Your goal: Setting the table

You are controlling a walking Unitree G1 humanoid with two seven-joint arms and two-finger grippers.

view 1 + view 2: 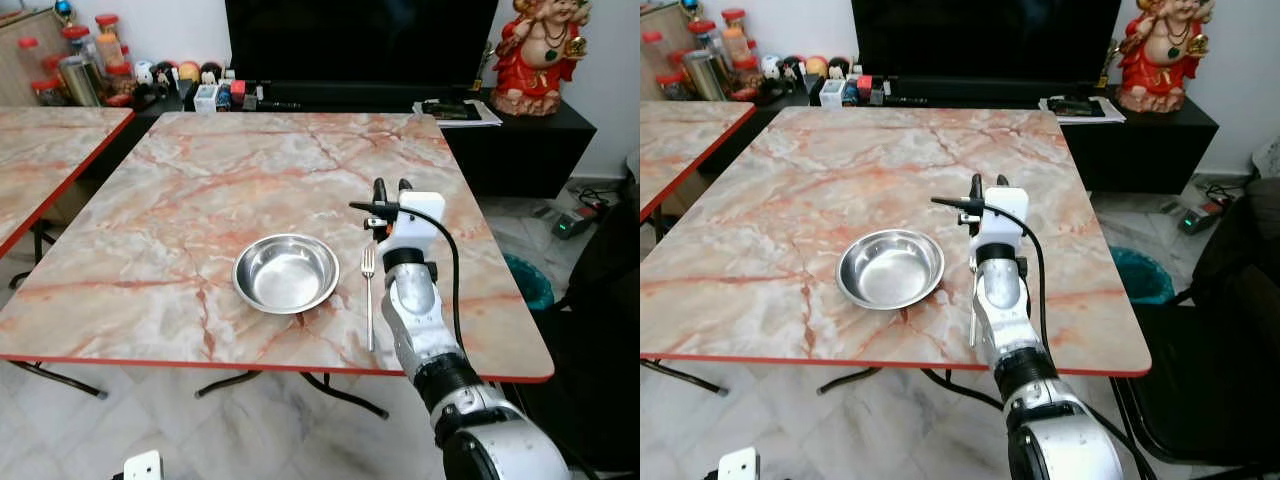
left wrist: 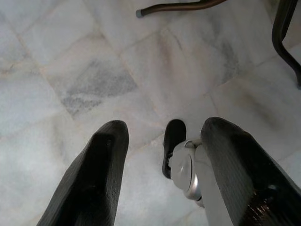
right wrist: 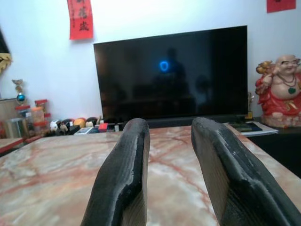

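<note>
Two black fingers of the right gripper stand apart, empty, above the marble table. Just behind and below it lies the fork, beside the steel bowl. Beyond it stands the television. Left gripper hangs open over the floor.

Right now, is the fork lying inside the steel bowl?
No, the fork lies flat on the table beside the steel bowl, on its right.
</note>
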